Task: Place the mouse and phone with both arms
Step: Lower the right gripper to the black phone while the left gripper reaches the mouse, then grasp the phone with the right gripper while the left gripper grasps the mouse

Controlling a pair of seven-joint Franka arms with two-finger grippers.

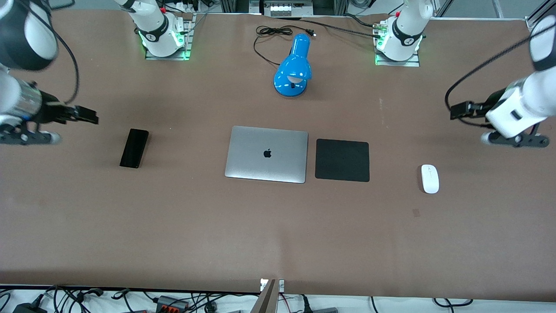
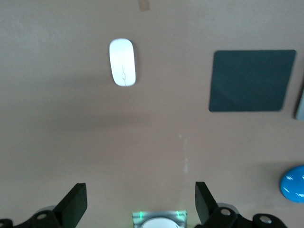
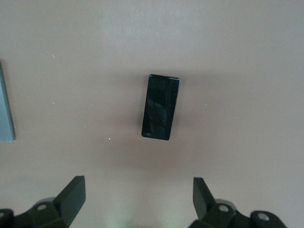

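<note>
Two grippers hang spread wide: left gripper (image 2: 141,205) above bare table, mouse (image 1: 430,178), white and oval, at its twelve o'clock; right gripper (image 3: 137,202) likewise facing the glossy black phone (image 1: 134,148).

Both arms run off the front view's side edges — the right arm (image 1: 21,87) at the right arm's end of the bench, the left arm (image 1: 521,104) at the other. In the wrist views, frame edges cut the laptop (image 3: 5,104) — and the lamp (image 2: 293,184).
</note>
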